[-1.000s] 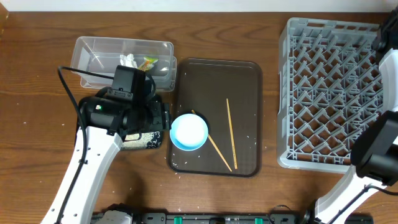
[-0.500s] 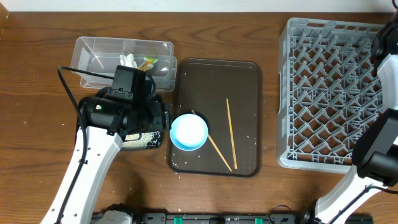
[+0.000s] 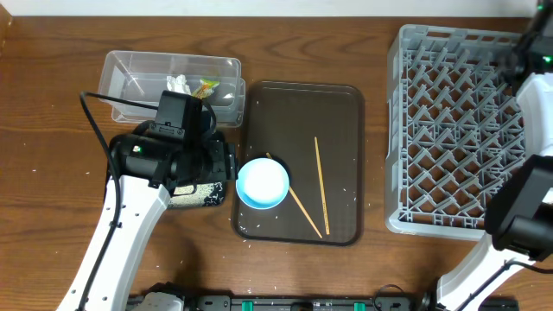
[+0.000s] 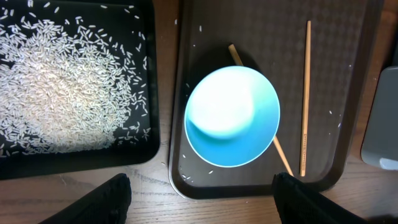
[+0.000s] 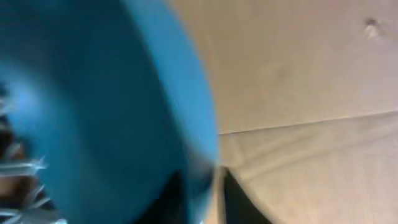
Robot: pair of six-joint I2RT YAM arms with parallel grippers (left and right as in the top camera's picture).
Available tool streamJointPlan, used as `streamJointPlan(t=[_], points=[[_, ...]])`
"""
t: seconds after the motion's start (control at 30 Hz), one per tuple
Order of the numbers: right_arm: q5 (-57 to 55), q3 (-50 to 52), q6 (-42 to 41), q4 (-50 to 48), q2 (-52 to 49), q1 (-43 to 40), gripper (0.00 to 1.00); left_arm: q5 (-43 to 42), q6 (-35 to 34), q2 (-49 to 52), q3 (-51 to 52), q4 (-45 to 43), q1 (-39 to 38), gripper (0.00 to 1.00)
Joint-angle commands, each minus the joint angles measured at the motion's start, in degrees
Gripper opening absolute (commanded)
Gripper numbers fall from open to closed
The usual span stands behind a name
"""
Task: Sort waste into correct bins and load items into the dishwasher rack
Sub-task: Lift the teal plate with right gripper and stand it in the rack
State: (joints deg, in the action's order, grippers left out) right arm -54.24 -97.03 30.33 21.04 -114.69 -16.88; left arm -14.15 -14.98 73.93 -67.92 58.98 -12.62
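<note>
My left gripper (image 4: 199, 208) is open and empty, above the front rim of the dark-brown serving tray (image 3: 341, 104). The light-blue bowl (image 4: 231, 116) stands on that tray, also in the overhead view (image 3: 263, 182), on the end of one chopstick (image 4: 283, 158). The other chopstick (image 4: 305, 93) lies to its right. Rice grains (image 4: 62, 81) fill the black tray (image 4: 74, 163). The clear tub (image 3: 130, 69) holds the tissue (image 3: 179, 84) and the wrapper (image 3: 206, 87). My right gripper (image 5: 208, 186) is shut on the dark-blue plate (image 5: 93, 112), at the far right of the grey rack (image 3: 458, 130).
Stray rice grains lie on the serving tray near its front rim (image 4: 205, 171). The left arm (image 3: 147, 173) covers most of the black tray from above. The rack's corner (image 4: 380, 124) shows at the right of the left wrist view.
The right arm has shifted a little left over the rack's far right corner. The left arm, bowl and chopsticks have not moved.
</note>
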Motion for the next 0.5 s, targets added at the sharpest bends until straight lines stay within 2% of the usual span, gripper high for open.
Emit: streamJointPlan(t=[0.0,0.07,0.1,0.13,0.3,0.4,0.47], points=[[1.77,1.25,-5.57,1.14,-0.13,1.53,0.51,0.74,0.13,0.31,0.33,0.15,0.17,0.76],[1.81,1.25,-7.5,1.6,0.74,2.08,0.72,0.74,0.13,0.31,0.33,0.15,0.17,0.76],[1.79,1.25,-8.66,1.88,1.38,2.38,0.91,0.74,0.13,0.31,0.33,0.15,0.17,0.76],[1.88,1.25,-9.81,2.05,2.16,2.69,0.99,0.72,0.13,0.31,0.33,0.15,0.17,0.76],[10.62,1.25,-10.38,3.26,8.41,4.63,0.99,0.74,0.15,0.31,0.33,0.13,0.17,0.76],[26.29,1.25,-10.45,8.85,12.66,6.27,0.99,0.76,0.15,0.31,0.33,0.09,0.17,0.76],[39.26,1.25,-12.15,14.71,14.95,7.65,0.93,0.79,0.15,0.31,0.33,0.09,0.17,0.76]])
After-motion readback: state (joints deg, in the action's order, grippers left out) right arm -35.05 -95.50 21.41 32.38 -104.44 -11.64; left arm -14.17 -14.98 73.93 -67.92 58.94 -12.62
